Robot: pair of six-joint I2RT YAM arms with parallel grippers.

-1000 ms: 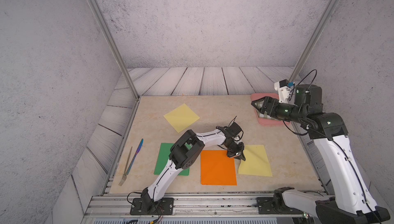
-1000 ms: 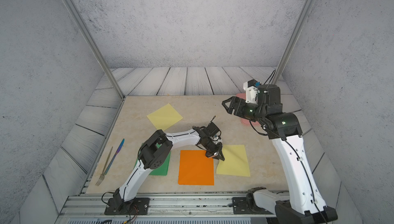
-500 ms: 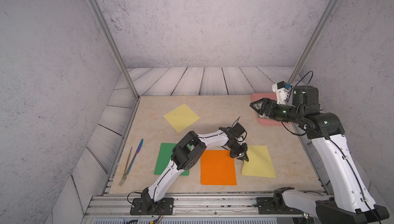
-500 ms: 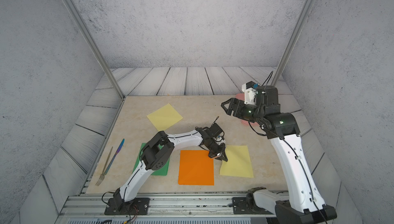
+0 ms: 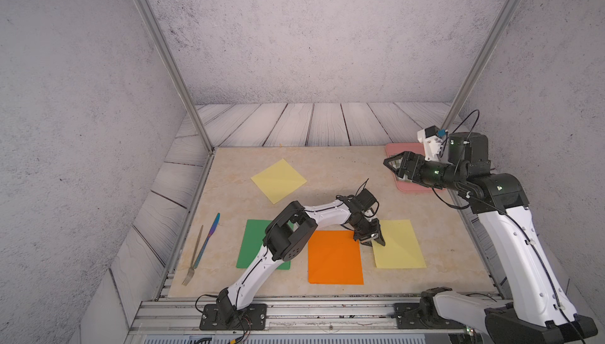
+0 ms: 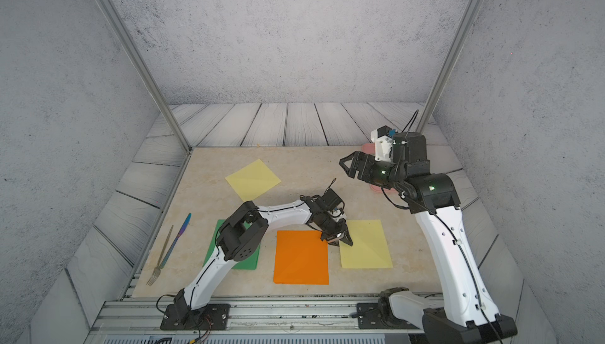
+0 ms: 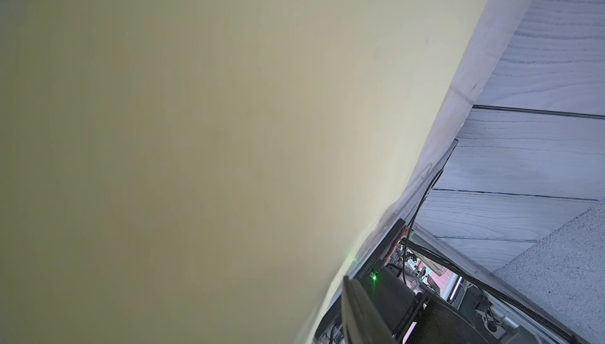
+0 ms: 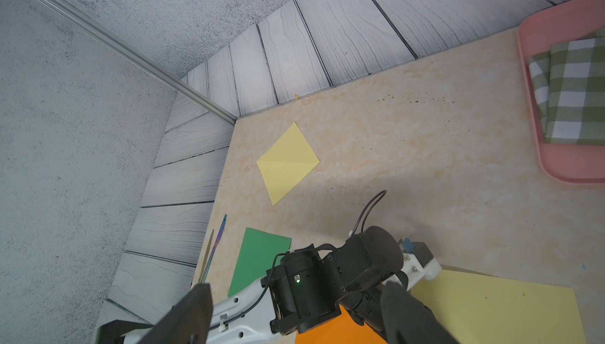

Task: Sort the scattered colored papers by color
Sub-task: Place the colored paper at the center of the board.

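Yellow paper (image 5: 397, 244) now lies farther toward 3 o'clock of orange paper (image 5: 335, 257); left claw (image 5: 370, 239) at its corner, grip indiscernible; right claw (image 5: 391, 163) wide open, empty.

Plain colours are lying across a beige marbled tabletop (image 5: 327, 168): a far pale yellow paper (image 5: 279, 180), a near pale yellow paper (image 5: 401, 247), a bright orange paper (image 5: 335, 260) and a green paper (image 5: 250, 244). A pink tray (image 8: 573, 162) is holding a green-and-white checked cloth (image 8: 576, 96). A knife (image 5: 207, 240) is gleaming blue to purple beside a dull silvery fork (image 5: 194, 254). The left arm (image 5: 324, 214) and right arm (image 5: 510, 237) are showing white shells, black joints and small green lights, while grey wood-grain planks (image 5: 294, 123) and speckled grey walls (image 5: 294, 31) are framing the scene.
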